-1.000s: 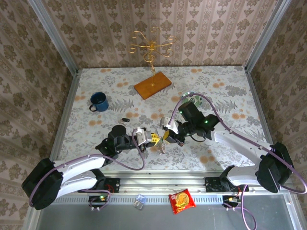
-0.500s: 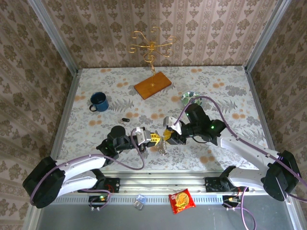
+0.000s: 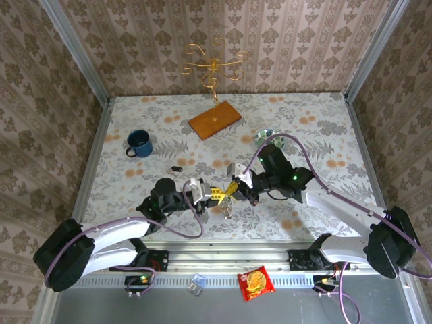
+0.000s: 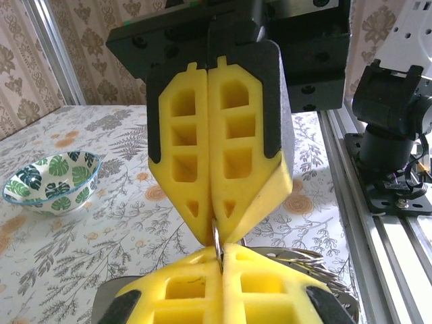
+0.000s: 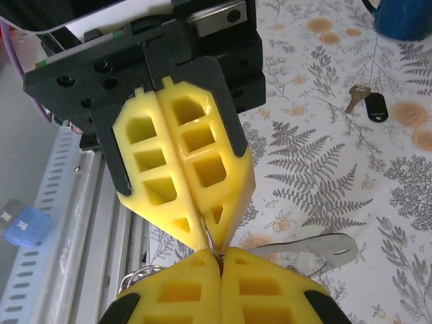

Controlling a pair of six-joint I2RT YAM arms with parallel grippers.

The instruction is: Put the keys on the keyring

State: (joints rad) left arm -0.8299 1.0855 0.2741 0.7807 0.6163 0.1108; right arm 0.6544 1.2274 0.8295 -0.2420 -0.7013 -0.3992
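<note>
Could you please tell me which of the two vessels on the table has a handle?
The dark blue mug, on the left side; the leaf-patterned bowl has no handle.

Keyring [image 4: 314, 258]: glossy metal, apparently.

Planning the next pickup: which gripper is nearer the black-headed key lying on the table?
Left. The left gripper sits right of the black-headed key and closer to the bases; the right gripper meets it tip to tip, even farther right.
</note>
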